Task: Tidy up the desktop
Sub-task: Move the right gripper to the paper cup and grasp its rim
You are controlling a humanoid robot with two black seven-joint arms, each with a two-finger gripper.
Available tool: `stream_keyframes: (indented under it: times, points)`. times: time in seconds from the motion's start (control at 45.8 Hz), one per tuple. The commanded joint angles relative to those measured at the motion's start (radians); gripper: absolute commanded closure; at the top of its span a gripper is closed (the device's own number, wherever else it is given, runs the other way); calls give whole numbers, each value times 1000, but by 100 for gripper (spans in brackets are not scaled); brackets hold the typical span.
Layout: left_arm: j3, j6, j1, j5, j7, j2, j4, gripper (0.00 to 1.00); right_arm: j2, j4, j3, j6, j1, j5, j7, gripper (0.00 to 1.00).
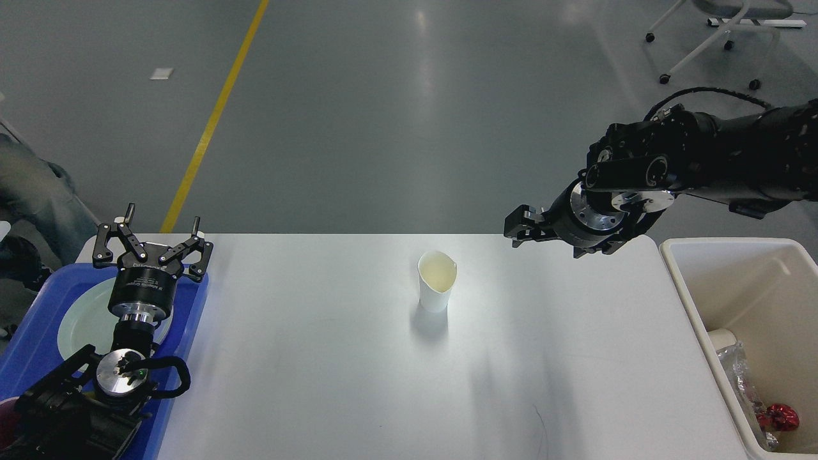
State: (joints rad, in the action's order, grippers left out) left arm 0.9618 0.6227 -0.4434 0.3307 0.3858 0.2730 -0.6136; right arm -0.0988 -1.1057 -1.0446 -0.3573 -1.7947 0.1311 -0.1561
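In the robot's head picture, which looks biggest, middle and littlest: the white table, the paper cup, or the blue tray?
1. The white table looks biggest by far.
2. The blue tray, though the picture's edge and the left arm hide part of it.
3. The paper cup looks littlest.

A white paper cup (pixel 437 281) stands upright near the middle of the white worktop (pixel 358 370), pale yellowish inside. The left end effector (pixel 153 246) hovers above a blue tray (pixel 38 338) holding a pale plate (pixel 83 322), fingers spread apart. The right end effector (pixel 521 228) hangs over the worktop's far edge, right of the cup, pointing toward it; its fingers cannot be told apart. A cream bin (pixel 760 300) at right holds wrappers (pixel 763 409).
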Motion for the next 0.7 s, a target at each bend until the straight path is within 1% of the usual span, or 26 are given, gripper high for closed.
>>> stream_keyframes:
  times: [0.0, 0.262, 0.524, 0.677]
  points:
    - [0, 0, 0, -1, 1, 0, 0, 4, 48, 96, 75, 0, 113, 4, 1, 0]
    - [0, 0, 0, 1, 1, 0, 0, 4, 102, 182, 152, 4, 225, 1, 3, 0]
    - [0, -1, 0, 1, 1, 0, 0, 4, 192, 406, 167, 9, 371, 2, 1, 0]
    - [0, 0, 0, 1, -1, 0, 0, 4, 237, 498, 167, 9, 428, 2, 1, 0]
